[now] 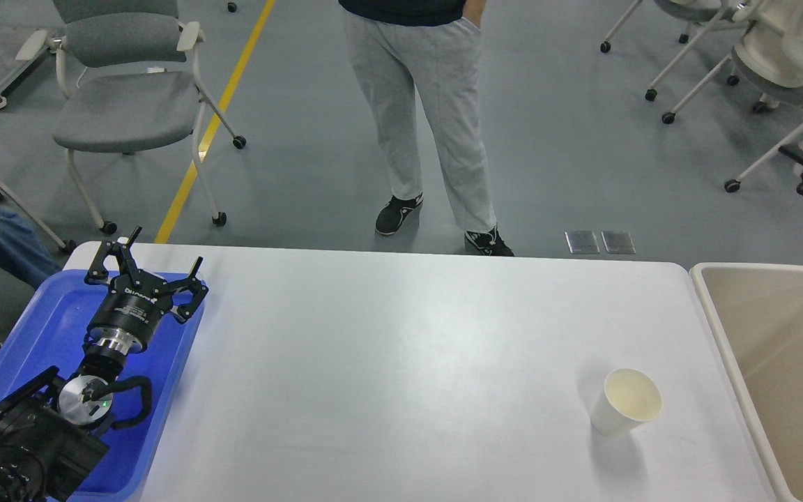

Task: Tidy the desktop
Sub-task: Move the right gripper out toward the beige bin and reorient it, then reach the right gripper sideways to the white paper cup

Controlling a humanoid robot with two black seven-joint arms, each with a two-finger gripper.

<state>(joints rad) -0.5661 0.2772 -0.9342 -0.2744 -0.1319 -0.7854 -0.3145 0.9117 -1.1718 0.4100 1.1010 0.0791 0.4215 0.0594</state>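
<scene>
Under and far to the right of the left hand (164,263) spreads the bench (401,362), a wide white top with rounded corners that fills most of the lower view. Its surface is smooth and plain, and it runs from the tray at the hand's side across to the bin at the far right.

Well to the right of the hand, past the bench's right edge, sits the bin (712,328), beige and rectangular, its rim just beside the bench; only part of it shows before the view cuts it off.

Directly below the hand lies the tray (46,314), blue plastic with a raised rim, resting at the bench's left end. The left arm comes up over it from the lower left corner, and the hand hangs above the tray's far right corner, close to the tray's rim.

Beyond the hand, across the bench's far edge, a person (429,118) in grey trousers and dark shoes stands on the grey floor. A grey chair (129,104) on castors stands beyond the hand and slightly left of it, beside a yellow line (213,125) painted on the floor.

Far right of the hand and nearer to the viewer, a cup (626,403) of white paper stands upright on the bench, open mouth up, near the bin but apart from it.

The left hand's two black fingers are spread wide, with nothing between them. The right hand shows in part at the right edge of the view.
</scene>
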